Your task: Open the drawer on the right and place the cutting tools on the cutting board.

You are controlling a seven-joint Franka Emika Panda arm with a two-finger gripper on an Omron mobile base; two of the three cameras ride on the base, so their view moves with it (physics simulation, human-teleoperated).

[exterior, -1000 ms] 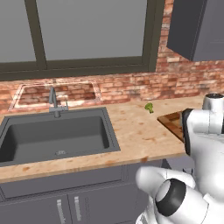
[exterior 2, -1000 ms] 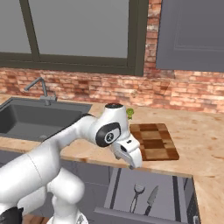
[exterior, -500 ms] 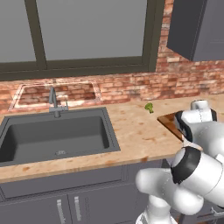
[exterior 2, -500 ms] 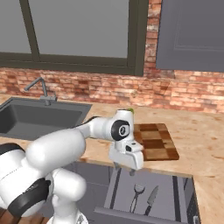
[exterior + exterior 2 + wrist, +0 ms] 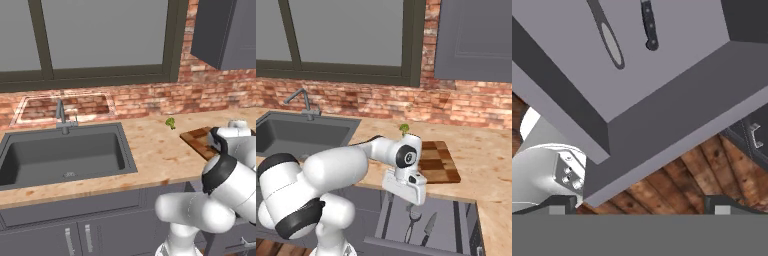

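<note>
The drawer stands pulled open under the counter at the right, its grey box interior bare except for two cutting tools. A slim dark scissors-like tool lies beside a dark-handled knife; in the hand view the looped tool and the knife handle lie at the top. My gripper hangs open above the drawer's near-left part, holding nothing; its white hand hovers over the drawer's left back corner. The checkered wooden cutting board lies on the counter right behind the drawer.
A small green broccoli floret sits on the counter behind the board's left end. The dark sink with its faucet is to the left. A wall cabinet hangs above. The wooden floor shows below the drawer.
The arm has folded lower and the hand has dipped slightly toward the open drawer. The jaws stayed open, and the tools have not moved.
</note>
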